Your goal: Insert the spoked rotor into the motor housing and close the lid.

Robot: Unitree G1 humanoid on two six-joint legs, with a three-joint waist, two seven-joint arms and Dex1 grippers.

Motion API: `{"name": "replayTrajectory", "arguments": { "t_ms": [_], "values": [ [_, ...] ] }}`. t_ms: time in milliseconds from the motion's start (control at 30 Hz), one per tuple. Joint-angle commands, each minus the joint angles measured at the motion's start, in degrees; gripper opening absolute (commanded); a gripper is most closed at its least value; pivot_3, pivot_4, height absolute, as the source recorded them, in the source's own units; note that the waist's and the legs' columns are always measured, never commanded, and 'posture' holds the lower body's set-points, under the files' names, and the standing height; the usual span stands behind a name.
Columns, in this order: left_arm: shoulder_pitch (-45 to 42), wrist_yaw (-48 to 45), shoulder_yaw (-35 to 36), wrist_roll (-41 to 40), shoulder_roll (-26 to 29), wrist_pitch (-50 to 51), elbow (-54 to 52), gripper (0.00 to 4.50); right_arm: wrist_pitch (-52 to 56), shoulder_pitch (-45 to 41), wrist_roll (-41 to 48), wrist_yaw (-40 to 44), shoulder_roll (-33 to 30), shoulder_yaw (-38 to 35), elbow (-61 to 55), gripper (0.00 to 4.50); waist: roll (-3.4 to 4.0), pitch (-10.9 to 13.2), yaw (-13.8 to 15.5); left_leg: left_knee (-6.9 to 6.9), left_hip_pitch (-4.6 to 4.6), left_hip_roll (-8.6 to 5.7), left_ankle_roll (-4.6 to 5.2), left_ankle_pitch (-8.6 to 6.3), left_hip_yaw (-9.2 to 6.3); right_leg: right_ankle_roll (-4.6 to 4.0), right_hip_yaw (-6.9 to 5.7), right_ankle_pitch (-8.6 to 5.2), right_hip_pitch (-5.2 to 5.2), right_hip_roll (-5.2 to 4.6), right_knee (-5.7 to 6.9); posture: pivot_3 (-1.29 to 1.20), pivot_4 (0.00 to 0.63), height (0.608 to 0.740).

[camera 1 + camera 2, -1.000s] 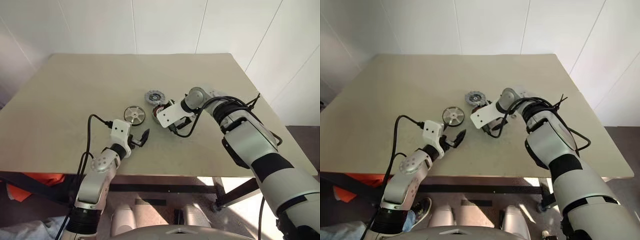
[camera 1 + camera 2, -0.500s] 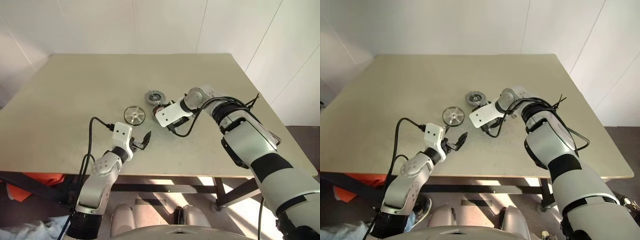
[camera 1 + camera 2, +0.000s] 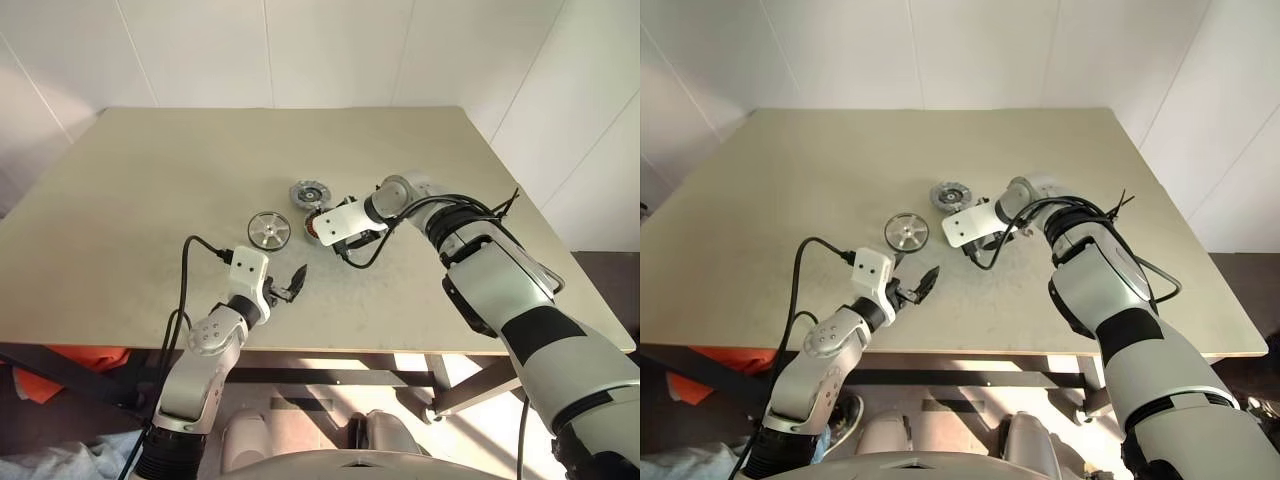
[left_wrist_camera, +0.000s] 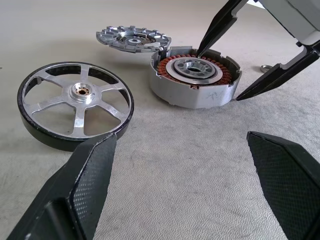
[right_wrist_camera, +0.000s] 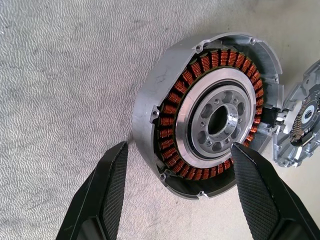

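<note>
The motor housing [image 5: 150, 105], grey-walled with a copper-brown winding ring, lies flat on the table. My right gripper [image 5: 178, 147] hangs over it, jaws apart. One finger [image 4: 272, 77] is outside the wall and the other finger [image 4: 217, 25] is over the inner ring; contact cannot be told. Just beyond lies the lid [image 4: 132, 39], a ribbed grey disc. To the housing's left lies the spoked rotor [image 4: 75, 110]. My left gripper [image 3: 292, 283] is open and empty, nearer the table's front edge, pointing at these parts.
The beige table [image 3: 150, 170] has much bare surface to the left and far side. Its front edge [image 3: 330, 350] runs close behind my left gripper. A black cable [image 3: 190, 270] loops by the left wrist. White walls stand beyond.
My right gripper has tilted a little over the housing and its jaws have narrowed slightly. The left gripper and the three parts keep their places.
</note>
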Motion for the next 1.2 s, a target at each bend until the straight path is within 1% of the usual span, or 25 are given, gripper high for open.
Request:
{"name": "replayTrajectory", "arguments": {
  "t_ms": [33, 400, 500, 533, 600, 1000, 1067, 1200],
  "values": [
    [-0.29, 0.16, -0.15, -0.22, -0.05, -0.34, -2.26, 4.41, 0.15, -0.74, 0.35, -0.86, 0.58, -0.61, -0.63, 3.64, 0.0, 0.0, -0.02, 0.0, 0.0, 0.0, 0.0, 0.0, 0.0, 0.0, 0.0, 0.0, 0.0, 0.0, 0.0, 0.0, 0.0, 0.74],
    [-0.86, -0.12, 0.88, -0.56, 0.88, 0.04, -2.15, 4.41, -0.08, 0.98, 0.7, 0.27, 1.25, -1.09, -0.7, 3.64, 0.01, -0.01, -0.05, 0.0, 0.05, 0.0, 0.0, 0.0, 0.0, 0.0, 0.01, 0.0, 0.03, 0.01, 0.02, 0.0, 0.0, 0.74],
    [-1.06, -0.21, 1.18, -0.66, 1.19, 0.02, -2.02, 4.41, 0.13, 0.98, 0.87, 0.4, 1.18, -1.43, -0.69, 3.06, 0.01, -0.01, -0.05, 0.0, 0.05, 0.0, 0.0, 0.0, 0.0, 0.0, 0.01, 0.0, 0.03, 0.01, 0.02, 0.0, 0.0, 0.74],
    [-1.11, -0.23, 1.27, -0.69, 1.26, -0.01, -1.94, 4.41, 0.14, 0.99, 0.86, 0.4, 1.17, -1.48, -0.71, 2.65, 0.02, -0.01, -0.08, 0.0, 0.05, 0.0, 0.0, 0.0, 0.0, 0.0, 0.01, 0.0, 0.03, 0.01, 0.02, 0.0, 0.0, 0.74],
    [-1.22, -0.26, 1.41, -0.72, 1.38, -0.06, -1.82, 4.41, 0.03, 1.11, 0.85, 0.28, 1.18, -1.44, -0.77, 2.1, 0.02, -0.02, -0.22, 0.0, 0.12, 0.0, 0.0, 0.0, 0.02, 0.0, 0.04, 0.0, 0.07, 0.01, 0.06, 0.0, 0.0, 0.74],
    [-0.51, 0.2, 1.68, -0.59, 1.43, -0.13, -2.37, 4.41, 0.0, 1.27, 0.82, -0.04, 1.78, -1.07, -0.79, 2.1, 0.03, -0.02, -0.38, 0.01, 0.13, 0.0, -0.01, 0.01, 0.01, 0.0, 0.04, 0.0, 0.08, 0.01, 0.1, 0.0, 0.0, 0.74],
    [-0.51, 0.27, 1.79, -0.58, 1.45, -0.13, -2.4, 4.41, 0.05, 1.09, 1.0, 0.06, 1.9, -1.23, -0.79, 1.94, 0.03, -0.02, -0.47, 0.01, 0.13, 0.0, -0.01, 0.01, 0.01, 0.0, 0.04, 0.0, 0.08, 0.01, 0.1, 0.0, 0.0, 0.74],
    [-0.61, 0.31, 1.92, -0.56, 1.53, -0.21, -2.23, 4.41, -1.33, 0.76, 1.25, 0.52, 1.42, -1.34, -1.23, 1.94, 0.03, -0.02, -0.75, 0.01, 0.12, 0.0, -0.01, 0.01, 0.01, 0.0, 0.04, 0.0, 0.08, 0.01, 0.09, 0.0, 0.0, 0.74]
  ]
}}
